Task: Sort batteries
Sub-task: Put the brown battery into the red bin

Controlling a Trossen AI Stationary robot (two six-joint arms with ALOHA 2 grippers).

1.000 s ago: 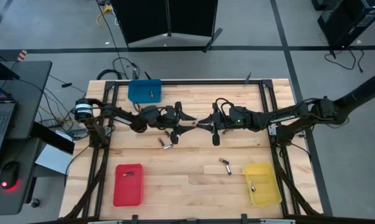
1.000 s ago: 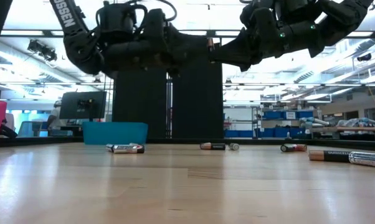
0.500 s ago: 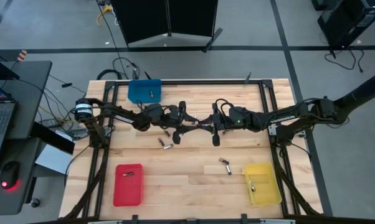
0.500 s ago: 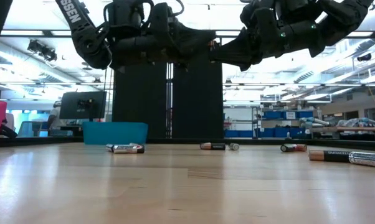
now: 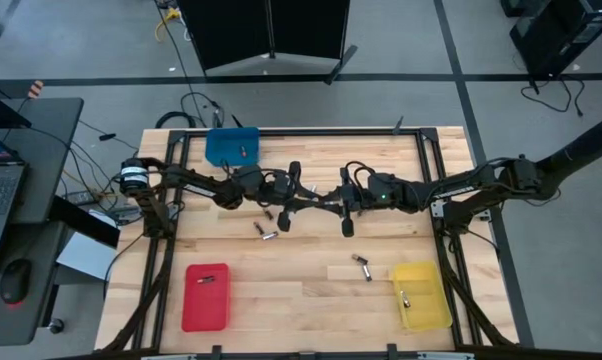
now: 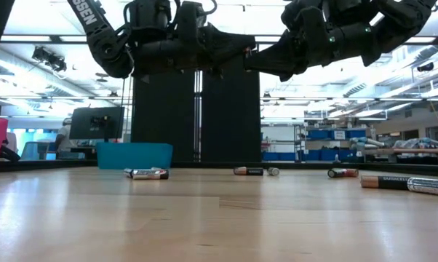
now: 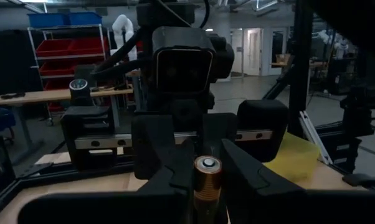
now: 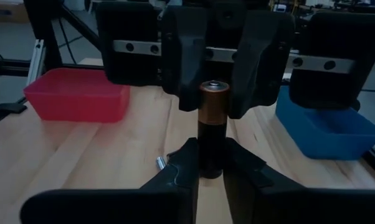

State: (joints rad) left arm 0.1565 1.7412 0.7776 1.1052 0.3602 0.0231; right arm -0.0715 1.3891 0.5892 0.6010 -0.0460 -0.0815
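**Position.** The battery point(image 8: 213, 134) in hand hangs in the air over the middle of the table point(image 5: 301, 300), at the centre of the high view. It sits between the two arms, which meet tip to tip.

**Grip.**
- The right gripper point(image 8: 211, 163) pinches the dark lower half of the cell.
- The left gripper point(image 8: 213, 99) has its fingers against either side of the copper-coloured upper end, apparently pressed onto it.
- We judge that both arms hold the same cell, as in a hand-over.

**Handling.**
- We judge the cell rigid and dense for its size, not fragile.
- Its wrapper looks smooth and its body is round, so it is liable to roll or twist out of a light pinch.
- The sound hold is across the barrel, with the fingers square to its axis. Each gripper should keep to its own half so the pads do not foul each other.
- The end caps offer poor purchase.

**Count.**
- One cell is held.
- In the high view we count seven loose cells on the wood: three in a cluster point(image 5: 266, 228) left of centre, two in a pair point(image 5: 364, 266) lower right of centre, one behind the gripper tips and one by the right gripper. The cells are small enough that this count is uncertain.
- There are three trays: the blue tray point(image 5: 219, 146) at upper left, the red tray point(image 5: 203, 305) at lower left and the yellow tray point(image 5: 428, 285) at lower right.
- Each tray appears to hold one cell, which brings the visible total to eleven.
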